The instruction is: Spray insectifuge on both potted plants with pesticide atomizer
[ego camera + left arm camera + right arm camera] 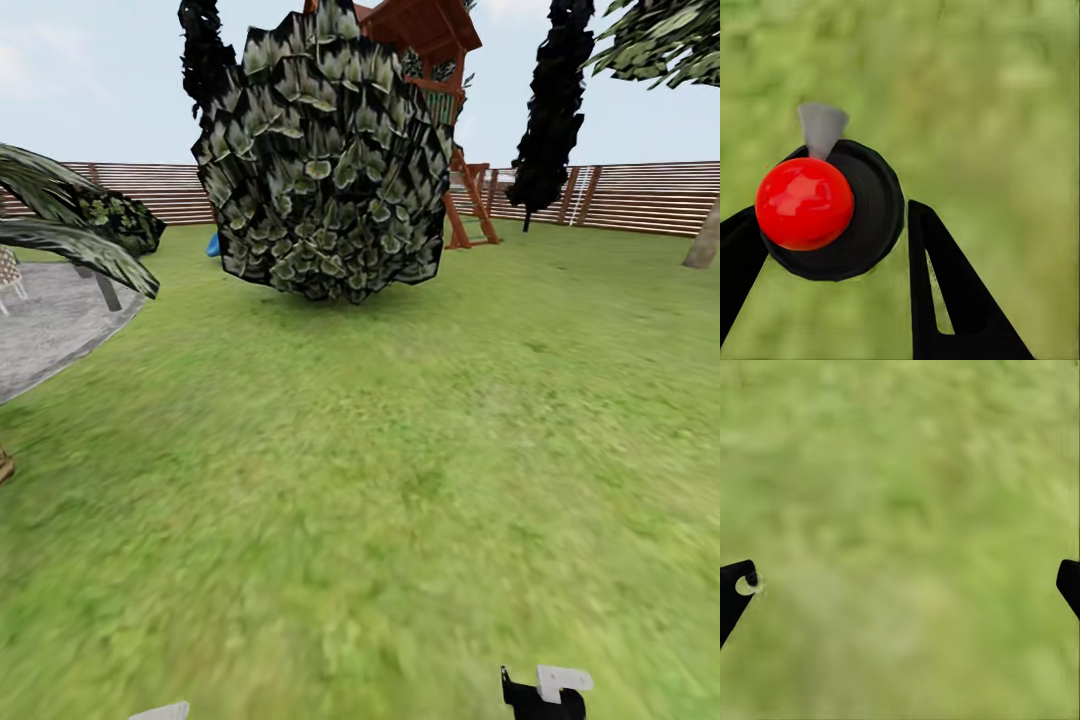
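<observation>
Grass (400,480) ahead, your left gripper (832,232) grips the atomizer (832,210), right gripper (900,585) spread empty; both plants still unsprayed.

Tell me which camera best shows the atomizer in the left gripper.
Left wrist view: the atomizer sits large between the left gripper fingers, red top facing the camera. Head view catches just a pale sliver at its bottom edge.

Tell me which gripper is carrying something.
The left gripper: its fingers flank a black round bottle with a red ball top. The right gripper stands wide open over bare grass.
</observation>
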Available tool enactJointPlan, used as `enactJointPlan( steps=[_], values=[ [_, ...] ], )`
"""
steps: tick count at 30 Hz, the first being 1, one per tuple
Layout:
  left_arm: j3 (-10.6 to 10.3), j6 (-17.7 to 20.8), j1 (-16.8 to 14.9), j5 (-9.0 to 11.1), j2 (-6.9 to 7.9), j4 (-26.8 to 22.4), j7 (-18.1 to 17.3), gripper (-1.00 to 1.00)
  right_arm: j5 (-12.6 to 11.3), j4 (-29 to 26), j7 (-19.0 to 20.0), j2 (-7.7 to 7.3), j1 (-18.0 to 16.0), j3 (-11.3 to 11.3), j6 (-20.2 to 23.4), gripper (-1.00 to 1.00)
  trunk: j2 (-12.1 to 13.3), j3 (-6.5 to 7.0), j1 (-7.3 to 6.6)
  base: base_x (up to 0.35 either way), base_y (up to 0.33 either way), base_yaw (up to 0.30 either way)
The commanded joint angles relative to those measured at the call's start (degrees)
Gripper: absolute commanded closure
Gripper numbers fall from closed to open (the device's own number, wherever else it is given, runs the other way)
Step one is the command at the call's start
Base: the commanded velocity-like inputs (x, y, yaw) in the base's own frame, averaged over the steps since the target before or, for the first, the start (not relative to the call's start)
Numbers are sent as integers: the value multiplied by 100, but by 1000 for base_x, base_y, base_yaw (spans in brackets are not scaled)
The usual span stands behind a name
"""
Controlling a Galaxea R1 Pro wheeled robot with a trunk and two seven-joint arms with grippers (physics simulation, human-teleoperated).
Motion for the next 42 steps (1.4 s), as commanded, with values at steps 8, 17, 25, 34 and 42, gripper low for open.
enactJointPlan(
  steps=[8,17,25,34,42],
  values=[
    [4,-28,-3,18,-6,6,-5,100,-54,6,-11,49,-2,43,-16,-100,-2,-5,2,339,-1,254],
    [7,-30,-2,20,-8,6,-7,100,-54,6,-11,51,-2,43,-16,-100,-2,-5,2,339,0,276],
    [0,-30,-2,9,-8,6,-14,100,-54,6,-11,51,-2,43,-16,-100,-2,-5,2,339,0,276],
    [-7,-30,-2,9,-8,15,-14,100,-40,6,-8,36,-2,43,-16,-100,-2,-5,2,340,0,208],
    [7,-30,-2,16,-8,15,-14,100,-42,6,-11,33,-2,43,-16,-100,-2,-5,2,340,0,7]
  ],
)
